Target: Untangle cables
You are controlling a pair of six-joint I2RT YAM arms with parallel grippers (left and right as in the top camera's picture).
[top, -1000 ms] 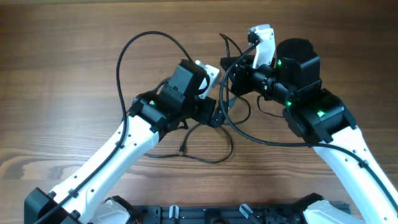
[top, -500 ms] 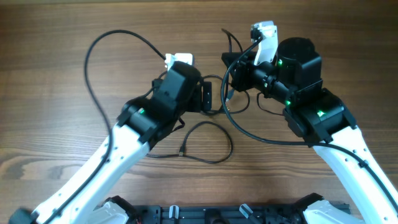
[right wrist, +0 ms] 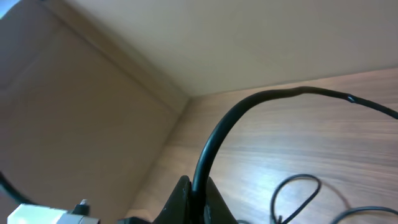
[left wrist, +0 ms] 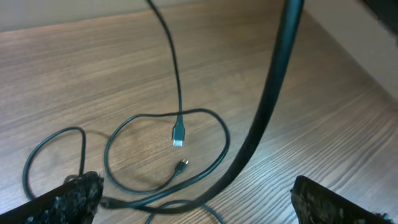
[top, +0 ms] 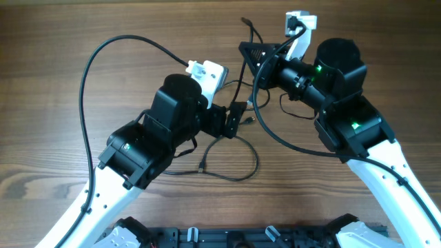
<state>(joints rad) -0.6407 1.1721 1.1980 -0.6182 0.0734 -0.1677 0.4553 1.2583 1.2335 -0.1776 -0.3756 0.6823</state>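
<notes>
At the middle of the table, the cables were seen partly bunched between the two arms. One loop lay flat on the near side and one end trailed off to the far side. The left gripper was poised high over the bunch. In its wrist view the fingers were spread wide, nothing clamped. One thin cord was seen running down from above, its plug tip over the loop. Whether it hung free or touched the wood could not be told. The right gripper was placed on the far side. Only a dark sliver of it was shown in its wrist view, but it was shut on a cable. The cable held by the right gripper was draped across the left gripper's opening. Risk judged: that cable could be caught instead of another thin cord if the jaws were closed here. A cord this thin could also be missed, or the crossing pulled tighter if the arms were drawn apart.
</notes>
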